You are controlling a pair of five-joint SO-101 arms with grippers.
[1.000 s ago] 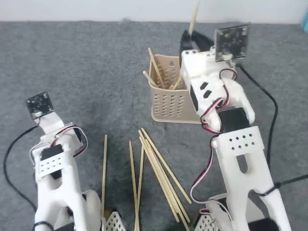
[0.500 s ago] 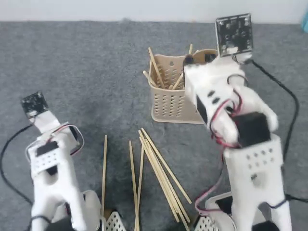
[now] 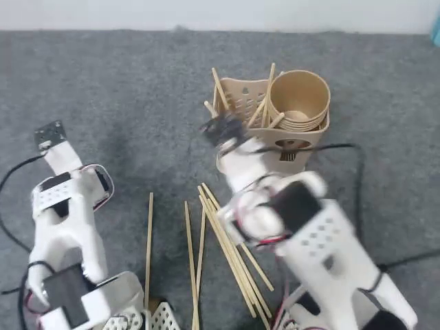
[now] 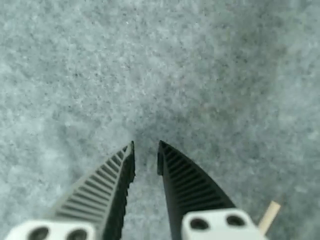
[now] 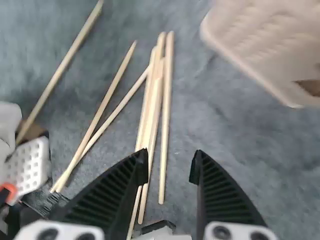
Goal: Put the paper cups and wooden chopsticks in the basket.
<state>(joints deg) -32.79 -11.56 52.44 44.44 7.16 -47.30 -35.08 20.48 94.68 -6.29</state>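
Note:
A beige perforated basket [image 3: 240,141] stands at the back of the grey carpet and holds several wooden chopsticks [image 3: 265,103] and stacked paper cups [image 3: 299,103]. More loose chopsticks [image 3: 230,244] lie fanned on the carpet in front of it. In the right wrist view my right gripper [image 5: 170,159] is open just above these chopsticks [image 5: 155,107], nothing between its fingers, with the basket [image 5: 270,45] beyond. My right arm [image 3: 302,220] leans over the pile. My left gripper [image 4: 146,150] is open by a narrow gap, empty, over bare carpet.
A single chopstick [image 3: 149,240] lies apart to the left of the pile, near my left arm [image 3: 65,206]. One chopstick end [image 4: 270,214] shows beside my left fingers. Both arm bases [image 3: 161,316] stand at the front edge. Open carpet lies left of the basket.
My right arm has swung from above the basket down to the loose chopsticks; the chopstick it held up now stands in the basket. The left arm has shifted slightly.

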